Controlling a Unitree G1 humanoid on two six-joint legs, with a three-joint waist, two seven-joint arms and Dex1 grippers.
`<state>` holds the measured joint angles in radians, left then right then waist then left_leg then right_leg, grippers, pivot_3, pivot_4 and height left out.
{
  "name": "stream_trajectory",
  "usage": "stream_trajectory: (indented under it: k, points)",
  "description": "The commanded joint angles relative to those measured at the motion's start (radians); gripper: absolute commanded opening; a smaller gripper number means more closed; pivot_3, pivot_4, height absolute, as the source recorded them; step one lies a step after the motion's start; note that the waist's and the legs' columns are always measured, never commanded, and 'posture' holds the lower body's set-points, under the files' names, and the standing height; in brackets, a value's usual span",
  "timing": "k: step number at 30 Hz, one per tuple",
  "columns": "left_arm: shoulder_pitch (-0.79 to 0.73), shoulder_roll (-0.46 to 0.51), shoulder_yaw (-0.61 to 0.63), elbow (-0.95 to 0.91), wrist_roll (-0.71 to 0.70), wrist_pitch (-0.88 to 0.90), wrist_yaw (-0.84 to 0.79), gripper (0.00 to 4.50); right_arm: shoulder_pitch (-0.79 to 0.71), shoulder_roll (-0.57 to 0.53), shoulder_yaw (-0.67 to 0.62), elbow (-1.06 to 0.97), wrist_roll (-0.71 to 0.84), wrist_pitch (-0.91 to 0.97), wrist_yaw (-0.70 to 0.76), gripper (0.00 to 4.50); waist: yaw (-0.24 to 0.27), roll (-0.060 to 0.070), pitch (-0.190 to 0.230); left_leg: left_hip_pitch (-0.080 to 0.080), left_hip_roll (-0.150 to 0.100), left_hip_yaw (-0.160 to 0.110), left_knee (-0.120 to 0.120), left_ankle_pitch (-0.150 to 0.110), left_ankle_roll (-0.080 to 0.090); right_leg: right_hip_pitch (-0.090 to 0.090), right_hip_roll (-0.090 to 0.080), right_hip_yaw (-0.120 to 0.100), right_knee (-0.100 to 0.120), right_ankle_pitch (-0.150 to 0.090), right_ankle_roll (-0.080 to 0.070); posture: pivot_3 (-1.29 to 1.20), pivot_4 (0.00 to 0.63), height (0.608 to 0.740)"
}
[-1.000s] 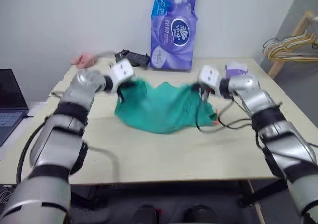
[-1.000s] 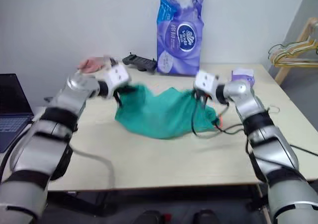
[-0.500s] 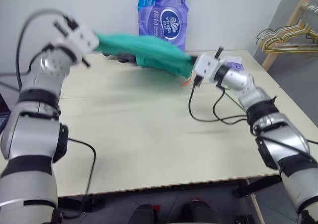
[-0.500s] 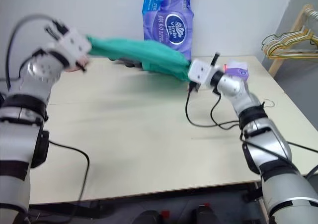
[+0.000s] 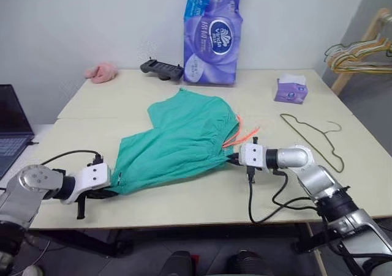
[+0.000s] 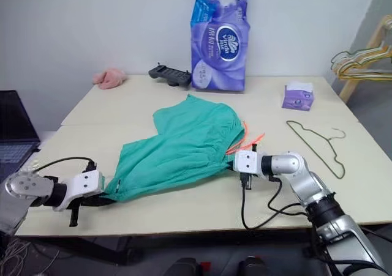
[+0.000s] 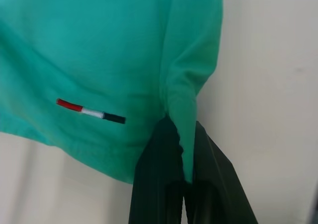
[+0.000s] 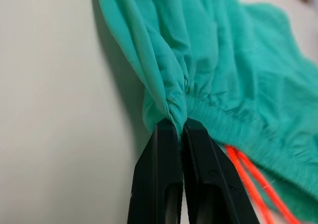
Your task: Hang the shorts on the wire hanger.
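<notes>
Left eye view: table (image 5: pixel 184 208) carries the shorts (image 5: pixel 177 141), spread flat mid-table. Left gripper (image 5: pixel 111 187) is clenched on a hem corner at the near left edge; right gripper (image 5: pixel 233 158) is clamped on the gathered waistband beside the orange drawstring (image 5: pixel 242 135). Hanger (image 5: pixel 312 135) lies flat to the right, well apart from the shorts.

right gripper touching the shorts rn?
Touching. In the right wrist view the right gripper has both black fingers pinched shut on the gathered waistband of the shorts, with no gap between them and the fabric.
</notes>
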<state>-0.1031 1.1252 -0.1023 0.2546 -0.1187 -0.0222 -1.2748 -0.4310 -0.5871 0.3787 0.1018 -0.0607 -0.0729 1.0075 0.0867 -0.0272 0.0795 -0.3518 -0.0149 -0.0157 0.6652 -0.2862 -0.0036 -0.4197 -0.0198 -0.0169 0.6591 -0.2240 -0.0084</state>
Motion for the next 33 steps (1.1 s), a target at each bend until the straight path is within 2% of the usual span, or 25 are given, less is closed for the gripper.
stream_trajectory:
  k: [1,11,17,33]
  points:
    - [0.056,0.042,0.011,-0.131,-0.018,0.043,-0.06,0.01,0.063,-0.043,-0.012,-0.143,0.019,0.074,0.039,0.0,-0.003,0.001,0.001,0.0,0.0,0.001,0.0,0.0,0.0,0.0,0.0,0.001,0.0,0.0,0.0,0.2,0.063,0.74]
    - [0.126,0.074,0.007,-0.269,-0.023,0.065,-0.163,0.01,0.272,-0.187,-0.049,-0.418,0.063,0.258,0.089,0.0,-0.01,0.0,0.002,0.001,0.001,0.001,-0.001,0.0,0.0,0.0,0.002,0.0,0.0,-0.001,-0.001,0.15,0.066,0.74]
    - [0.233,0.16,0.037,-0.333,-0.058,0.045,-0.263,0.01,0.301,-0.189,-0.051,-0.5,0.092,0.341,0.086,0.0,-0.022,-0.002,0.01,0.002,0.006,0.002,-0.001,-0.002,-0.003,0.0,0.006,0.0,-0.001,-0.004,-0.007,0.14,0.069,0.74]
    - [0.21,0.162,0.041,-0.33,-0.032,0.032,-0.249,0.01,0.34,-0.312,-0.025,-0.647,0.205,0.503,0.206,0.0,-0.029,-0.002,0.023,0.002,0.009,0.0,-0.001,-0.003,-0.004,0.0,0.009,-0.002,-0.001,-0.005,-0.007,0.16,0.072,0.74]
